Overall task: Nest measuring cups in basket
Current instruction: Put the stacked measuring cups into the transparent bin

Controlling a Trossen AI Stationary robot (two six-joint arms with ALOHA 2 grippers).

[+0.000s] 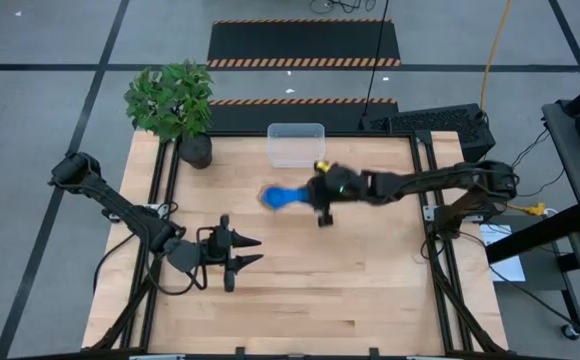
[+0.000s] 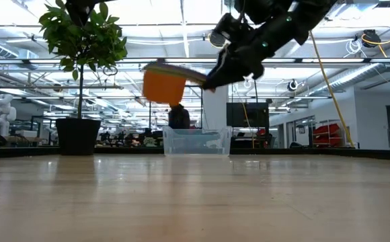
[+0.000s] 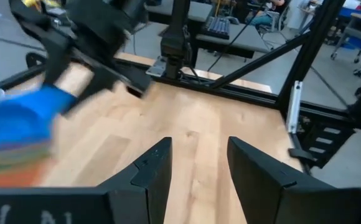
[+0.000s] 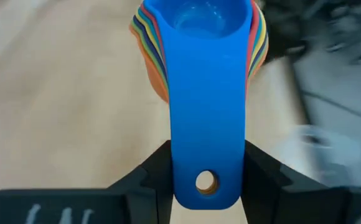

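We have the nested measuring cups up in the air, pinched by their stacked handles between the fingers of the right gripper; the blue cup sits on top and the orange one shows underneath in the low view. The stack hangs above the table, short of the basket, which stands at the far edge beside the plant pot.

The step in hand, as we judge it, is carrying the stack over the basket and setting it inside. To do that well we keep the handles level so the loose cups do not slide apart, bring the bowls over the middle of the basket rather than its near wall, and lower before letting go. The stack looks slightly tilted in the low view, though blur makes that hard to be sure of.

The left gripper waits over the left side of the table, its fingers partly apart and holding nothing.
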